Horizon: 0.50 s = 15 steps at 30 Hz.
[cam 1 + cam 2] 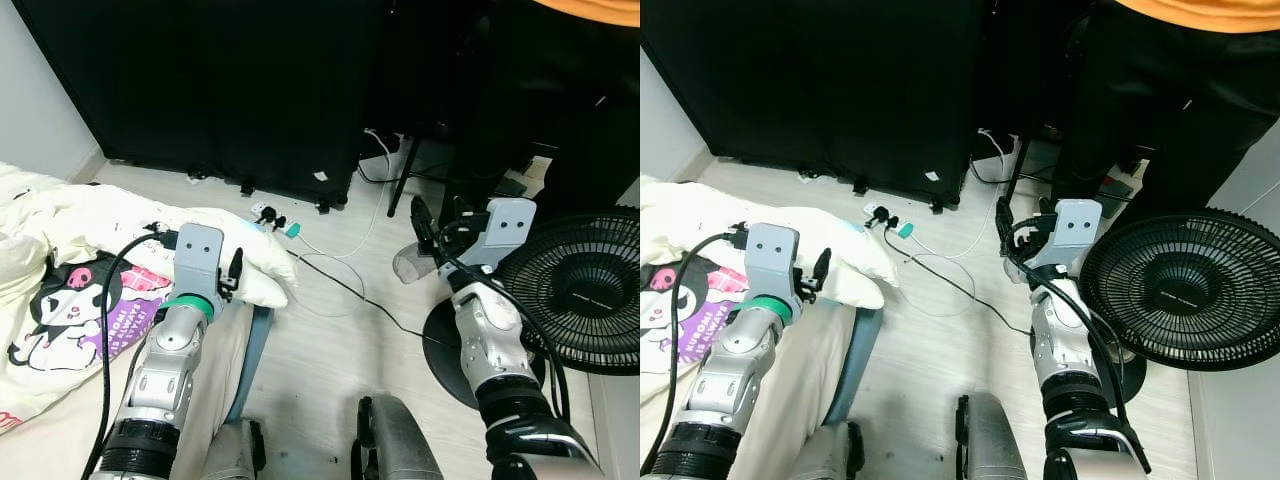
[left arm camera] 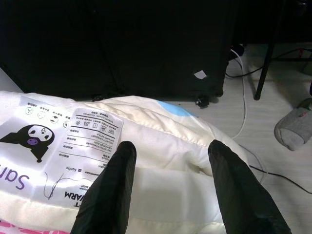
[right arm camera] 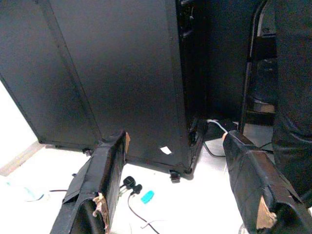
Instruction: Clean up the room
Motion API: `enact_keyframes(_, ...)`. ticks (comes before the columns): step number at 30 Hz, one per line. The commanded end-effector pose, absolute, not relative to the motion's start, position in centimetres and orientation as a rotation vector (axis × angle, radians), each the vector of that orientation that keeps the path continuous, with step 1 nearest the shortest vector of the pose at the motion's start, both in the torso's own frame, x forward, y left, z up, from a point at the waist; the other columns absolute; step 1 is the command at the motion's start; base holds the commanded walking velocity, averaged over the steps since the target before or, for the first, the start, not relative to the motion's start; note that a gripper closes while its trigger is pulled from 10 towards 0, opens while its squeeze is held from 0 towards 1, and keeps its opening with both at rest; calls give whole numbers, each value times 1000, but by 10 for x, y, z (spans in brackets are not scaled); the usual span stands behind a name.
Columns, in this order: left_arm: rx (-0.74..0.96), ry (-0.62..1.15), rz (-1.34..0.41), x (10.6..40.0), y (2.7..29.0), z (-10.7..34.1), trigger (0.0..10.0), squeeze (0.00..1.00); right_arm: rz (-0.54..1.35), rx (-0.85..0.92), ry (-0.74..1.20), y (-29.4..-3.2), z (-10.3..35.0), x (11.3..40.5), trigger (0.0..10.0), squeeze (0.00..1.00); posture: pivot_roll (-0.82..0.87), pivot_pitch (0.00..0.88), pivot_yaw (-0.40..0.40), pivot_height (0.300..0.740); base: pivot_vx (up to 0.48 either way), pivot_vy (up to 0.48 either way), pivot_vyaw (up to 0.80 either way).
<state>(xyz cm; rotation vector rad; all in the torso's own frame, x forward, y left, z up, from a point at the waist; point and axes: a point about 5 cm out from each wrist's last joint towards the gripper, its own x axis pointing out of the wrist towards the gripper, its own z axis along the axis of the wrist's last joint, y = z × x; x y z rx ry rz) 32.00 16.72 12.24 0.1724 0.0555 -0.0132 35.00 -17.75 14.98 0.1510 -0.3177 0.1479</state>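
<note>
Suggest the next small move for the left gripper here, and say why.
Probably lower the left gripper a little onto the cream blanket and close. Its jaws stand open just above the blanket's bulging fold near the white care label, gripping nothing yet. The right gripper is open over the floor, holding nothing.

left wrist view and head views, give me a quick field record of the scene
left gripper: jaws open, over the cream blanket
blanket label: white printed tag, near one finger
right gripper: jaws open, held above the floor, pointing at the black cabinet
fan: black, on the floor at the robot's right
power strip: on the floor by the cabinet, cable trailing
person: grey-socked foot near the fan
</note>
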Motion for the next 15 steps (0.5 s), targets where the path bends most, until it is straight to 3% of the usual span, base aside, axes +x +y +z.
enact_keyframes(1, 173, 91, -8, 317, 168, 114, 10000, 0, 147, 148, -307, -180, 146, 347, 10000, 0, 105, 125, 36, 628, 0, 0, 0)
enact_keyframes(15, 172, 92, -10, 317, 167, 113, 10000, 0, 157, 147, -307, -180, 146, 347, 10000, 0, 103, 124, 37, 655, 0, 0, 0)
